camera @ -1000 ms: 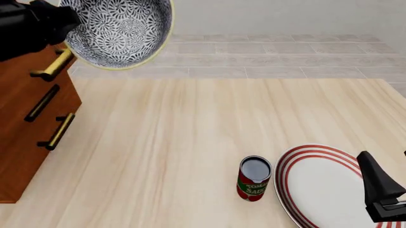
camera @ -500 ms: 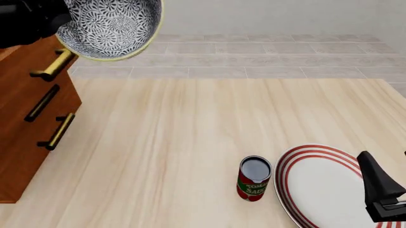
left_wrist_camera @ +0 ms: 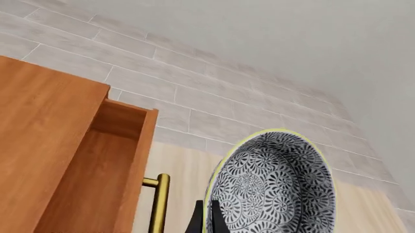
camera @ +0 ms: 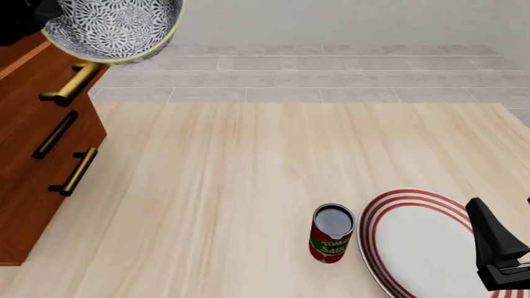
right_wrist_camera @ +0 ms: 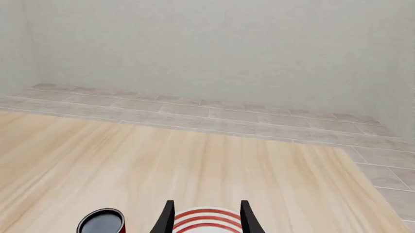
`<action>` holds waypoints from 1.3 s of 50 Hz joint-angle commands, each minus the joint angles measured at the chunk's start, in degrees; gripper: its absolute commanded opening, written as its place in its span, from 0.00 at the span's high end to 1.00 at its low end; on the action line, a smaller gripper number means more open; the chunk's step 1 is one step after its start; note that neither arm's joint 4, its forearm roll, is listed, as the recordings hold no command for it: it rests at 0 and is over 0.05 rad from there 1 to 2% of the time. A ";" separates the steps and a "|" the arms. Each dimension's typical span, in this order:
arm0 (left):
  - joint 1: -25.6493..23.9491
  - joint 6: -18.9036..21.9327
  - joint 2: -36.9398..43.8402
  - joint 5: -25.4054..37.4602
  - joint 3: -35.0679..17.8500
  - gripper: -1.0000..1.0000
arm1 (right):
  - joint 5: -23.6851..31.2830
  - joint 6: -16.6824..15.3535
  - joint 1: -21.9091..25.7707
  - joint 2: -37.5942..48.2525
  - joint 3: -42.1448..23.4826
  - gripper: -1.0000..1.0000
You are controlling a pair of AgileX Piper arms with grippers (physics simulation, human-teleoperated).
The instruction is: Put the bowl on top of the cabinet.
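The bowl (camera: 112, 28), grey-and-white floral with a pale yellowish rim, hangs tilted at the top left, over the front top edge of the cabinet (camera: 33, 186). My left gripper (camera: 37, 22) is shut on its rim. In the left wrist view the dark fingers (left_wrist_camera: 198, 221) pinch the bowl (left_wrist_camera: 275, 187) beside the cabinet (left_wrist_camera: 45, 145), whose top drawer stands pulled out with its brass handle (left_wrist_camera: 159, 204) just below. My right gripper (camera: 497, 248) is at the lower right over the plate, open and holding nothing (right_wrist_camera: 207, 218).
A white plate with red rings (camera: 422, 242) lies at the near right, with a tomato sauce can (camera: 332, 233) upright just left of it. The cabinet's brass and dark bar handles (camera: 71, 84) stick out toward the table. A tiled floor lies beyond the table's far edge.
The left gripper has carried the bowl further left and a little higher, from beside the cabinet's front to over its top edge. The right arm has stayed still.
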 commanded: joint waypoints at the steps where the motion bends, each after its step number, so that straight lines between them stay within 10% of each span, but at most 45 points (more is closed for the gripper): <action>1: 3.69 -0.55 -1.06 0.74 -0.80 1.00 | -0.01 0.00 0.06 0.00 0.00 0.00; 65: 25.53 -1.71 -4.70 -0.74 0.86 1.00 | 0.02 0.16 0.08 0.00 0.01 0.00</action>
